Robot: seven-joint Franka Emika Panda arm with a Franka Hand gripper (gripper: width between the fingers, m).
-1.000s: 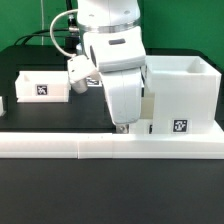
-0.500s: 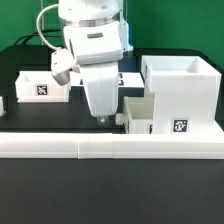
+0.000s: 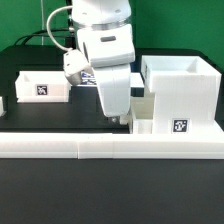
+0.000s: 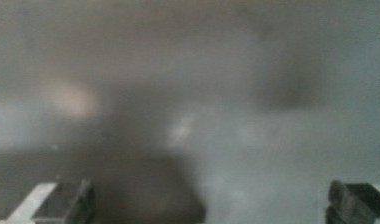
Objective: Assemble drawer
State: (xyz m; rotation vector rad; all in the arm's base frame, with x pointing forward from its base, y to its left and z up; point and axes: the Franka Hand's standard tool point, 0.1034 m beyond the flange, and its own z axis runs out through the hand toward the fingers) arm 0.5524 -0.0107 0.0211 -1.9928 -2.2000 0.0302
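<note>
Casing [image 3: 186, 90]: large white box, upright, open at the top, right of frame on the black counter [image 3: 50, 115]; black-and-white tag [image 3: 180, 127] low on its front face. Tray one [image 3: 44, 84]: small white box, upright, left of frame, well apart from casing, tag [image 3: 42, 90] facing front. Tray two [image 3: 148, 108]: centre frame, against casing's left side, partly hidden; whether inserted, cannot tell.
</note>
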